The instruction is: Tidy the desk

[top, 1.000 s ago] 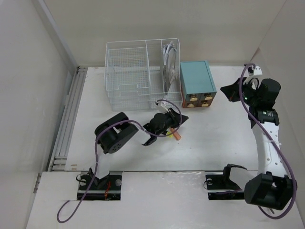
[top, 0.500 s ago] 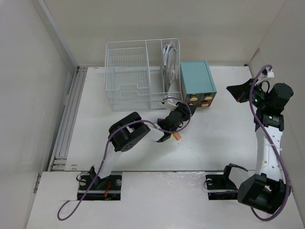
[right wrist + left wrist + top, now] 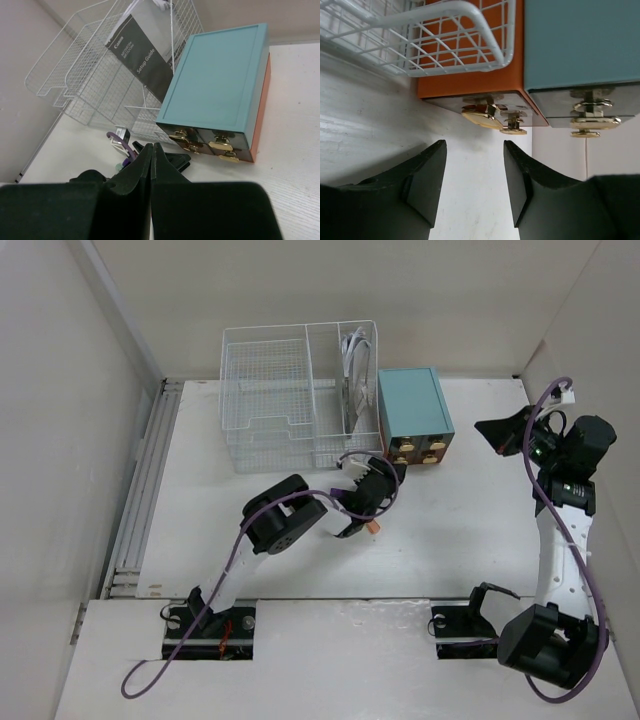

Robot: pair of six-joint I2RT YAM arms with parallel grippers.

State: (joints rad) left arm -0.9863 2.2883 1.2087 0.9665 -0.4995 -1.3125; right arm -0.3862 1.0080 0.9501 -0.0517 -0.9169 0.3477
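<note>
The desk (image 3: 460, 530) is a white tabletop between pale walls. My left gripper (image 3: 390, 478) reaches low over it and stops just short of the teal drawer box (image 3: 412, 410). Its jaws are open, and the left wrist view shows only bare desk (image 3: 475, 190) between the fingers (image 3: 427, 175), which face the box's gold drawer handles (image 3: 482, 116). A small orange item (image 3: 372, 527) lies on the desk under that wrist. My right gripper (image 3: 487, 430) hangs raised at the right wall. It is shut (image 3: 151, 146) with nothing in it.
A white wire basket (image 3: 290, 390) stands at the back beside the teal box (image 3: 220, 75). It holds a dark setup booklet (image 3: 142, 55). The basket's corner (image 3: 490, 45) sits close to the left fingers. Walls close in on the left, back and right.
The left arm has stretched forward and right toward the drawer box while its jaws opened. The right arm shifted a little to the right, then held still, staying shut.
</note>
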